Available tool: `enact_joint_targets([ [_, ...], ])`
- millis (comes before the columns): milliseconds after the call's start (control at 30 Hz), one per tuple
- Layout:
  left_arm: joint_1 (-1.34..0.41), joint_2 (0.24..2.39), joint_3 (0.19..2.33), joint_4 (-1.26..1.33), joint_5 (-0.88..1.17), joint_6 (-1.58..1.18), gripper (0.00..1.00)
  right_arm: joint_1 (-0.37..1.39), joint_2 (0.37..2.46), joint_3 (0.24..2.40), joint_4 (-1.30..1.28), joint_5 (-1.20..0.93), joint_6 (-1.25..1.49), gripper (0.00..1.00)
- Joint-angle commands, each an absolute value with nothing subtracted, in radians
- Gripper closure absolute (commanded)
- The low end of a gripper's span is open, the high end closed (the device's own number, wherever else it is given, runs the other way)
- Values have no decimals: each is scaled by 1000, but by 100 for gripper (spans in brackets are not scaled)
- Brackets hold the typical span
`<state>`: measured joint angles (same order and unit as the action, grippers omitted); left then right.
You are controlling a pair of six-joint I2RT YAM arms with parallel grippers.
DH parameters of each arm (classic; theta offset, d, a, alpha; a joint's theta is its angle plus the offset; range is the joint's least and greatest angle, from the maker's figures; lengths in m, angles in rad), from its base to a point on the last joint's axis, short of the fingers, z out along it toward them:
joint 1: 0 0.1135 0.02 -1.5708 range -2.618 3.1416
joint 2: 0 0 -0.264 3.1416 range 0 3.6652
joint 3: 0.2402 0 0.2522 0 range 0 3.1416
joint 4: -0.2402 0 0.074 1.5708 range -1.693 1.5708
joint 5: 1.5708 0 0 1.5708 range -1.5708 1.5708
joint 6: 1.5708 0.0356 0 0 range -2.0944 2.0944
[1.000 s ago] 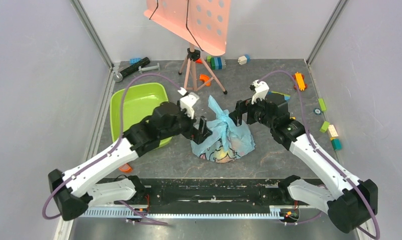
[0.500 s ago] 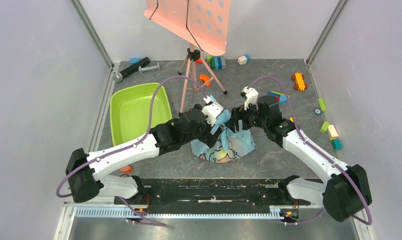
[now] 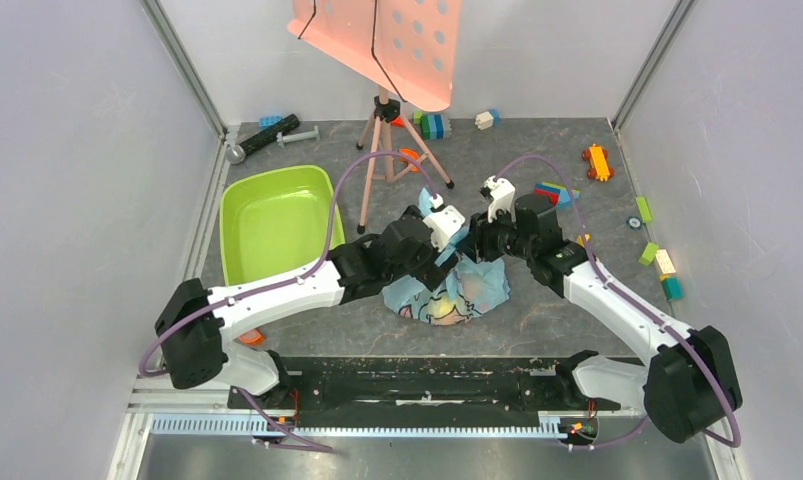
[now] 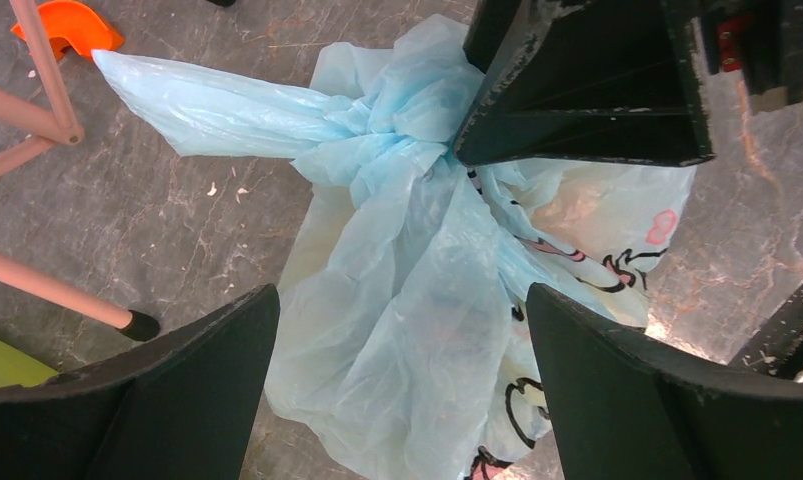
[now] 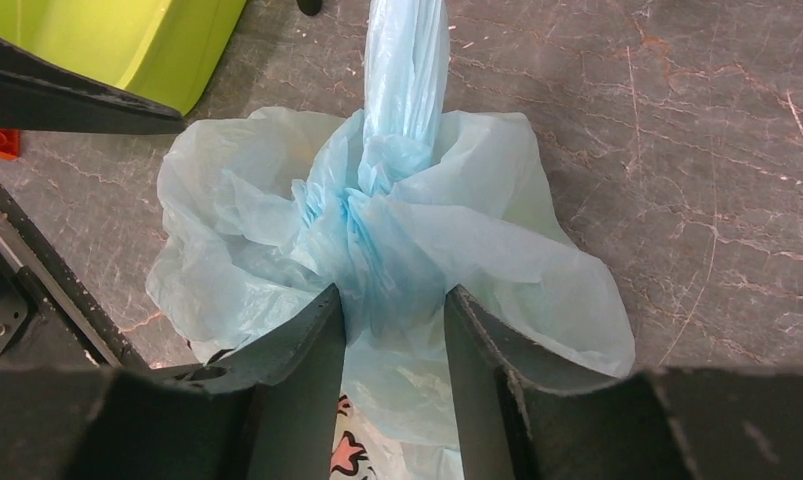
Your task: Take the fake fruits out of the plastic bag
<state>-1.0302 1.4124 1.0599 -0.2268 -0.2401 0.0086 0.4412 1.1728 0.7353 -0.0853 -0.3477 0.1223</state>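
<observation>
The light-blue plastic bag [image 3: 474,291] lies mid-table, knotted at the top, its printed face toward the near edge. The fake fruits are hidden inside it. My left gripper [image 3: 440,266] hangs over the bag's left side with its jaws wide open. In the left wrist view the bag [image 4: 417,300] fills the gap between the fingers [image 4: 399,295] without being pinched. My right gripper [image 3: 474,246] comes in from the right. In the right wrist view its jaws [image 5: 392,297] are narrowed on the bunched plastic just below the knot [image 5: 387,170], and plastic touches both fingers.
A lime-green tub [image 3: 272,215] stands left of the bag. A pink tripod stand [image 3: 382,130] rises just behind it, with one leg tip [image 4: 137,324] close to my left finger. An orange piece [image 3: 409,157] lies by the tripod. Toy bricks [image 3: 662,262] are scattered along the right wall and at the back [image 3: 432,125].
My left arm swung right from beside the tub to above the bag, jaws still wide. My right gripper moved left to the knot and its jaws closed in on the plastic.
</observation>
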Motion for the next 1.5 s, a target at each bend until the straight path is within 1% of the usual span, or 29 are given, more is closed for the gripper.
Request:
enact_joint_targets([
  [0,-1038,1439,1081,-147,-298,82,0,438,1137,726,-47,-368,122,60],
  [67,-1038,1452,1084,-139,-315,93,0,439,1133,723,-46,-377,126,68],
  [133,-1038,1465,1084,-131,-321,103,0,438,1127,720,-42,-386,134,78],
  [200,-1038,1478,1083,-125,-322,110,2,439,1121,717,-38,-397,140,85],
  [267,-1038,1487,1079,-117,-323,111,5,438,1112,712,-30,-405,148,87],
  [333,-1038,1492,1070,-106,-328,110,12,439,1105,709,-28,-411,154,90],
  [533,-1038,1479,1044,-93,-333,103,36,437,1073,705,-32,-382,175,93],
  [600,-1038,1464,1031,-86,-342,102,51,437,1060,703,-31,-360,185,94],
  [733,-1037,1437,999,-79,-378,100,66,428,1034,698,-32,-307,213,98],
  [867,-1036,1386,964,-77,-416,78,74,404,1000,685,-46,-216,252,100],
  [967,-1030,1323,921,-57,-434,41,77,362,970,663,-48,-170,284,100],
  [1100,-1011,1226,842,-5,-434,-38,85,293,923,617,-22,-150,329,100],
  [1167,-1004,1182,799,30,-433,-73,91,254,895,589,-8,-157,361,100],
  [1233,-999,1146,765,46,-434,-100,94,218,876,565,-8,-170,388,100],
  [1467,-976,1024,668,80,-436,-195,97,154,876,504,29,-211,488,100],
])
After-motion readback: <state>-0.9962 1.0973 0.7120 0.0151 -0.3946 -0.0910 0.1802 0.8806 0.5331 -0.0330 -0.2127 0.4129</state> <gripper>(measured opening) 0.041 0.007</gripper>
